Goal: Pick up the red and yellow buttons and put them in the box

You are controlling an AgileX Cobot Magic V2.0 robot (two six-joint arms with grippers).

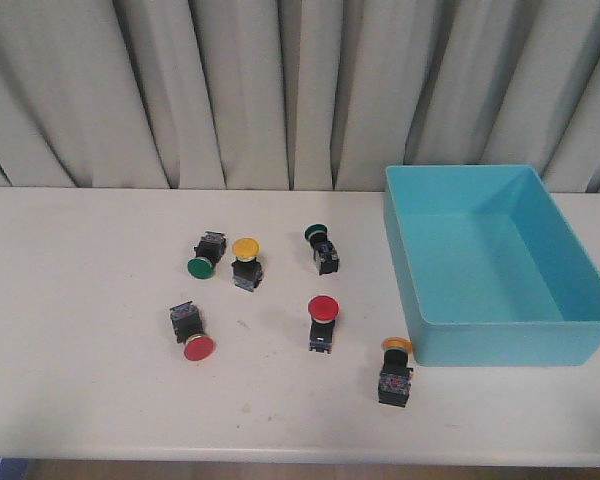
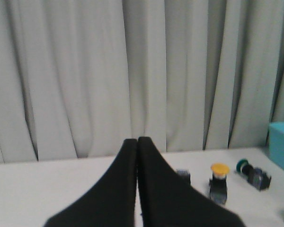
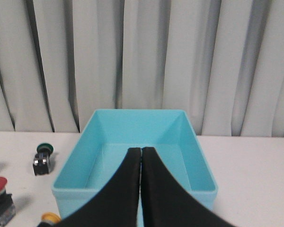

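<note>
Grey curtains back a white table [image 1: 80,330]; four red and yellow buttons [image 1: 322,322] lie scattered at nine o'clock of the empty box [image 1: 420,300]. They look light, rigid (caps slippery), best pinched across the body. Left gripper [image 2: 137,142] and right gripper [image 3: 141,151] are clenched, holding nothing

Two red buttons [image 1: 322,320] and two yellow buttons [image 1: 246,262] lay left of the open turquoise box [image 1: 492,342], one yellow beside its near corner

No legible text, label, brand, number or sign found in any view. The box [image 1: 580,330] has plain walls; any markings on the button bodies are too small and blurred to read.
</note>
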